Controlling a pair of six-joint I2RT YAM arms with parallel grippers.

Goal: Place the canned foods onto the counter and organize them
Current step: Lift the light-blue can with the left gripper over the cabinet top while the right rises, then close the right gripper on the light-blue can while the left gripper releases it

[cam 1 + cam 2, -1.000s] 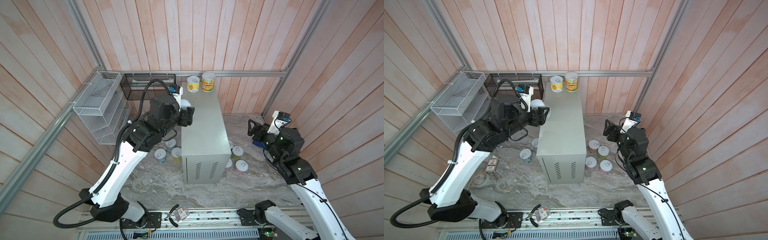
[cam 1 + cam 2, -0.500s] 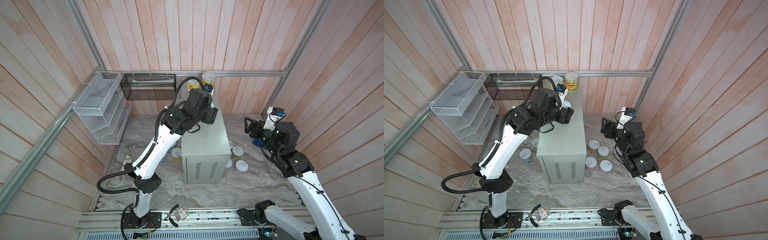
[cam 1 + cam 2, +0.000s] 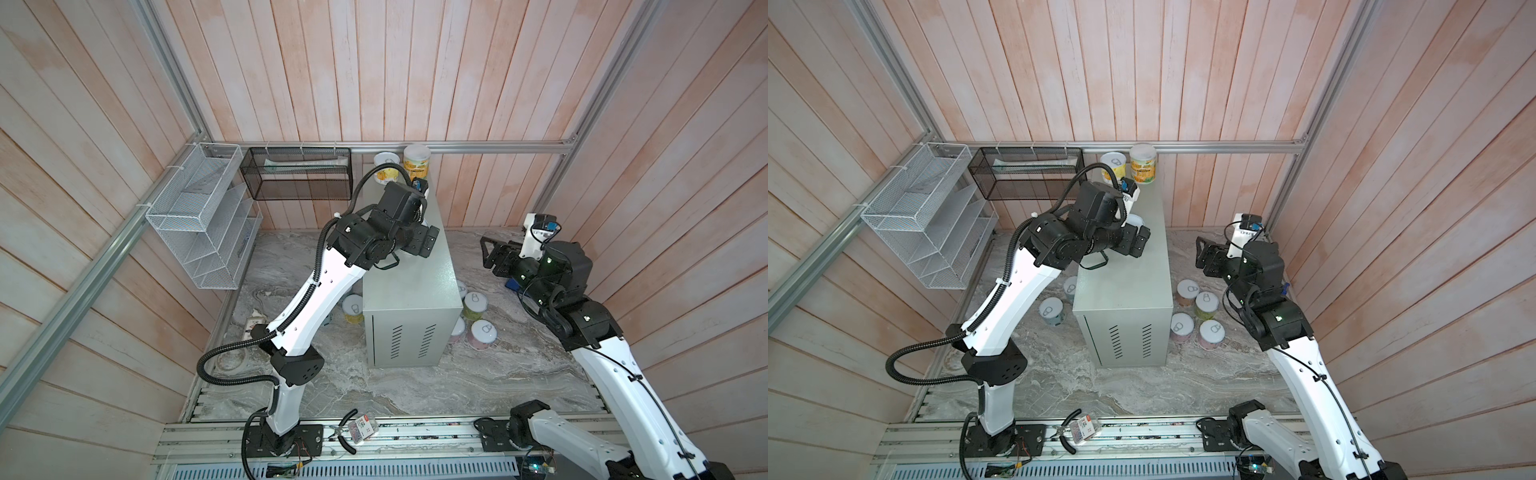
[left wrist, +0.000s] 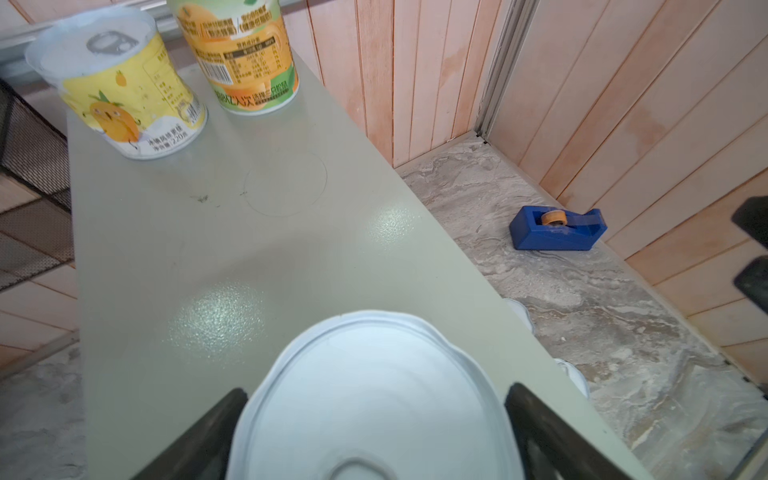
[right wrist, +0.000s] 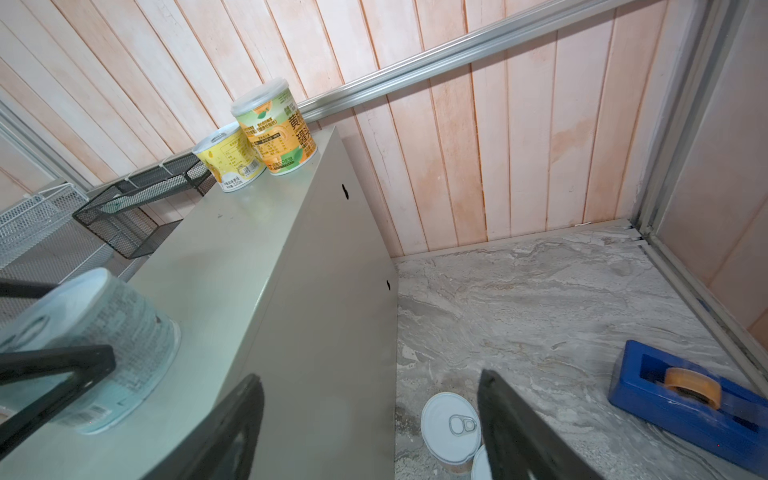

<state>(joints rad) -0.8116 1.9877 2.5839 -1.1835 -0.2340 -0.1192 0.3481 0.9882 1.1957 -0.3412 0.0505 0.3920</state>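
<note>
Edges and room: your pale grey-green metal tabletop (image 3: pixel 415 282) backs onto the plank wall. Its long right edge drops straight to the grey marble-patterned floor (image 3: pixel 1142 386). The surface between the rear tins and the mid-length tin is bare, and so is the front stretch.

Surroundings: a black mesh wall basket (image 3: pixel 299 174) hangs just beside the rear left corner, with a white wire rack (image 3: pixel 199 216) further left. A blue tape dispenser (image 5: pixel 685 395) lies on the floor near the right wall. Loose tins (image 3: pixel 1206 301) cluster against the tabletop's right side, and three more (image 3: pixel 1051 309) stand at its left.

Task items: a short yellow-labelled tin (image 4: pixel 120 95) and a taller orange-and-green-labelled tin (image 4: pixel 245 54) stand upright, close together, at the rear edge. A pale-blue-labelled tin (image 5: pixel 112 332) with a silver lid stands about mid-length on the tabletop.

End effectors: your left end effector (image 4: pixel 376 392) straddles that pale-blue tin with one finger on each side. I cannot tell whether the pads press it. Your right end effector (image 5: pixel 370 378) hangs off the right edge above the floor tins, jaws spread and holding nothing.
</note>
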